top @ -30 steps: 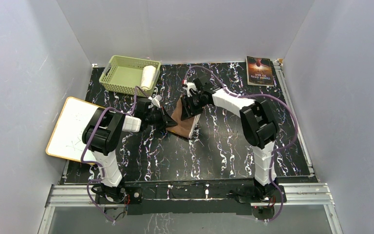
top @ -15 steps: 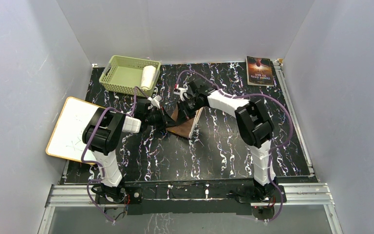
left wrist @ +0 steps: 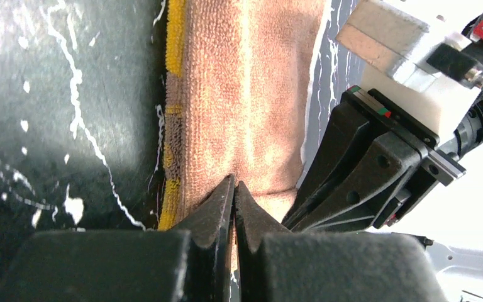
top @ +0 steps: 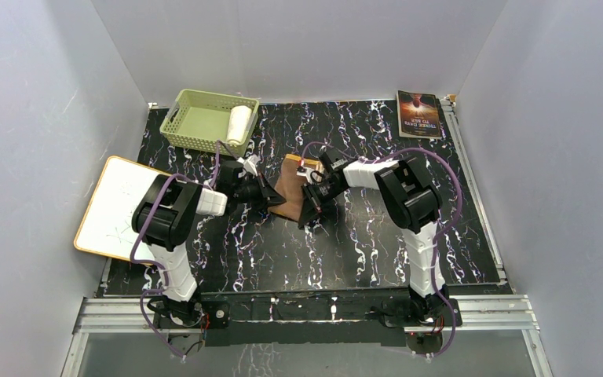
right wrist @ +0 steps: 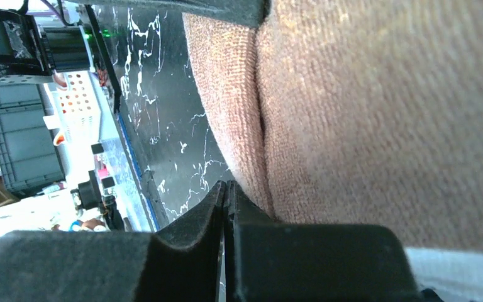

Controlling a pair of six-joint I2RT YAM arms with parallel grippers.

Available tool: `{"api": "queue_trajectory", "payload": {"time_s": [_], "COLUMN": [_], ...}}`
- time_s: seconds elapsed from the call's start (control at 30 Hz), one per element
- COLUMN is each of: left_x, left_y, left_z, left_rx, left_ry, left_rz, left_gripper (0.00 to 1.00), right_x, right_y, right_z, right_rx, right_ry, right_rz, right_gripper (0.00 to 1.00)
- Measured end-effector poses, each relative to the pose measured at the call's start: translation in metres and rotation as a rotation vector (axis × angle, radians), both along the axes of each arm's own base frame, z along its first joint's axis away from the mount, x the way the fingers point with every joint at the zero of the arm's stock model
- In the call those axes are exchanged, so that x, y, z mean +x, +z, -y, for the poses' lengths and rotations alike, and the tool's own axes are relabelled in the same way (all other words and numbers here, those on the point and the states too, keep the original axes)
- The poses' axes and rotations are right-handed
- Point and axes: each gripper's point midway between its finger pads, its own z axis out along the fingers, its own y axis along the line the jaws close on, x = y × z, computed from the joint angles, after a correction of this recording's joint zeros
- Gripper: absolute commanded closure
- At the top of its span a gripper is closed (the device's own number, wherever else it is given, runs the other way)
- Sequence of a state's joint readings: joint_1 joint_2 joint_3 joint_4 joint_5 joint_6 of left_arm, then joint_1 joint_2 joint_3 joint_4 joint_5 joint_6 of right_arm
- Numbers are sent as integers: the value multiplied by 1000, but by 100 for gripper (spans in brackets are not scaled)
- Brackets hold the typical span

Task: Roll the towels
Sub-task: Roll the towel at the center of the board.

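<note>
1. Brown cloth with a yellow-orange edge, the brown towel (top: pixel 289 182) lies in the middle of the black marbled table (top: pixel 361 236), between our two grippers
2. We find the left gripper (top: pixel 269 196) at the towel's near left corner; from the left wrist, its fingers (left wrist: pixel 217 214) are pressed together on the towel's edge and pinch the cloth
3. We find the right gripper (top: pixel 308 216) at the towel's near right edge, its fingers (right wrist: pixel 201 214) closed tight with the tips against the cloth; we cannot tell whether any cloth is caught between them
4. We see the brown towel not yet rolled: it lies mostly flat, with a bulging fold in the right wrist view
5. We see the white towel (top: pixel 239 123) rolled into a short cylinder, lying at the right end of the green basket (top: pixel 180 106) at the table's far left
6. We also note a white board (top: pixel 118 206) at the table's left edge and a book (top: pixel 418 115) at the far right corner
</note>
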State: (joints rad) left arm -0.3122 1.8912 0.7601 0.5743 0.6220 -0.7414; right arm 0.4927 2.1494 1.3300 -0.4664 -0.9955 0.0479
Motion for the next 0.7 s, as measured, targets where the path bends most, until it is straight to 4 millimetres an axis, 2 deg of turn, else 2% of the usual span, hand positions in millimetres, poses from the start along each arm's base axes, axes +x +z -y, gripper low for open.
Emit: {"api": "queue_trajectory", "payload": {"time_s": [0.2,0.37,0.47,0.53,0.63,0.67,0.7], "left_x": [-17,-33,-37,-36,-35,-35,-35], "left_y": [-2,-4,-4,-5,-4,-4,-4], "left_z": [0,9,13,14,15,15,15], "left_rx": [11,29,30,31,41,47,51], "left_ry": [56,103,127,139,144,144,144], "left_rz": [-25,-47,-61,-70,-82,-87,-89], "left_gripper": [100,100,100,100,100,100,100], "right_x": [-2,4,13,17,18,14,13], "right_y": [0,2,6,14,43,60,73], "right_z": [4,7,8,11,9,5,0], "right_rx": [22,15,-18,-75,-163,-174,-189], "right_ry": [12,18,8,-10,-32,-33,-45], "right_rz": [0,17,60,125,324,402,477], "right_gripper": [100,99,61,49,33,25,12]}}
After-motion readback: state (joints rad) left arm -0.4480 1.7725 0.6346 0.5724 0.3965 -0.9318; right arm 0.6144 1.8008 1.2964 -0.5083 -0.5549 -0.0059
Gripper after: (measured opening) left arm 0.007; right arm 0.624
